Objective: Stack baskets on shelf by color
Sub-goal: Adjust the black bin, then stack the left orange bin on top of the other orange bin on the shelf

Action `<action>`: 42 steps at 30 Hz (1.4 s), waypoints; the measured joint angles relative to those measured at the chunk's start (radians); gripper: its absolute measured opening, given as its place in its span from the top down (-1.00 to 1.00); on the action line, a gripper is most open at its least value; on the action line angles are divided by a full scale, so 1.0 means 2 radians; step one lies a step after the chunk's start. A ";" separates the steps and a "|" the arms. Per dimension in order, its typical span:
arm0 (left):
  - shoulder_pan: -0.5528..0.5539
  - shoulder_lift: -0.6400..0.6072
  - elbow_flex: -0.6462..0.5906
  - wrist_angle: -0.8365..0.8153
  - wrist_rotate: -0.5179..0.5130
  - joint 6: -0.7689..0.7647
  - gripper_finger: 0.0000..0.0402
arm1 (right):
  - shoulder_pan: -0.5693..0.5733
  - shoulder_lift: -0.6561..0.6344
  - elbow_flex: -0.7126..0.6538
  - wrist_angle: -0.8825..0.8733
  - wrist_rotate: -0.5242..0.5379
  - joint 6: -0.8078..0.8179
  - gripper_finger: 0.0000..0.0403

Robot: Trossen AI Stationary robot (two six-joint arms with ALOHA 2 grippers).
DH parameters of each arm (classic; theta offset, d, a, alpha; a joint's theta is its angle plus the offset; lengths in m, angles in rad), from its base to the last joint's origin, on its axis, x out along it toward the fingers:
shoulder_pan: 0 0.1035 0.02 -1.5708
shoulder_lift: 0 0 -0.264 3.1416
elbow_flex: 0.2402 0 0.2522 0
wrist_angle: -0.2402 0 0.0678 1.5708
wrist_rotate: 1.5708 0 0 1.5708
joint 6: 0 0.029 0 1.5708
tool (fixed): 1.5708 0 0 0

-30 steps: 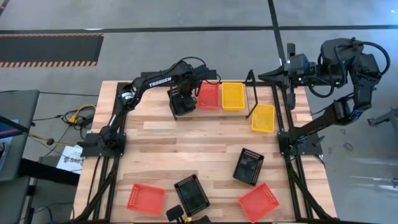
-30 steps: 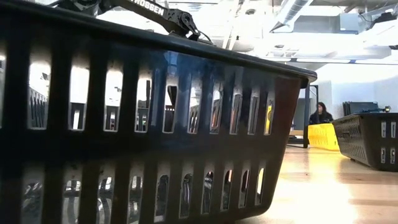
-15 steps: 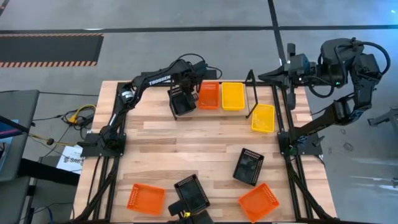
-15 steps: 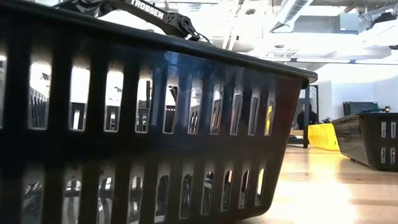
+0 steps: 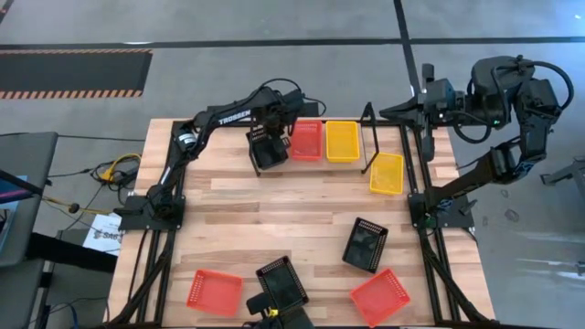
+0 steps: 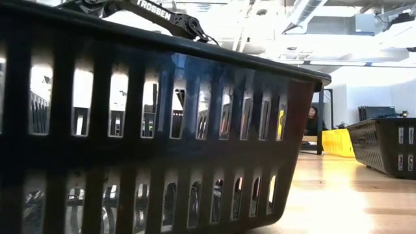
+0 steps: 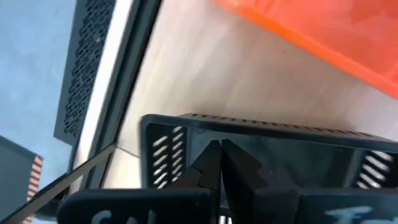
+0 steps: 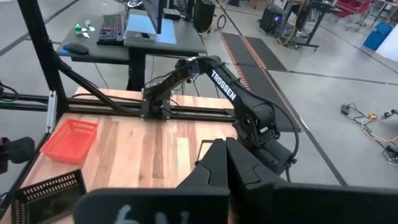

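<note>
Your left gripper is clenched on a black basket just left of the shelf's red basket and yellow basket. Your right gripper waits clenched, holding nothing, beyond the shelf.

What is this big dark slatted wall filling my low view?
Observer: It is a black plastic mesh basket lying right against that camera, at the table's near edge.
Operator: Where is the arm I glimpse above it working?
Observer: The left gripper is at the table's far side, shut at the rim of a second black mesh basket.
Operator: And the other arm?
Observer: The right gripper waits, shut, beyond the table's far right corner.
</note>
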 joint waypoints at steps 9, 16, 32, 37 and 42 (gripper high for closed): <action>-0.006 0.000 0.000 0.032 0.018 0.004 1.00 | 0.000 0.000 0.000 0.000 0.000 0.001 0.99; -0.028 0.000 0.000 0.052 0.018 0.009 1.00 | 0.000 0.000 0.000 0.000 0.000 0.001 0.99; -0.026 -0.001 0.000 0.058 0.017 0.001 1.00 | 0.000 0.000 0.000 -0.013 -0.001 0.022 0.99; -0.022 -0.001 0.000 0.061 0.016 0.000 1.00 | 0.000 0.000 0.000 -0.012 -0.001 0.022 0.99; -0.034 -0.005 0.005 0.054 0.011 -0.012 1.00 | 0.000 0.000 0.000 -0.012 -0.001 0.022 1.00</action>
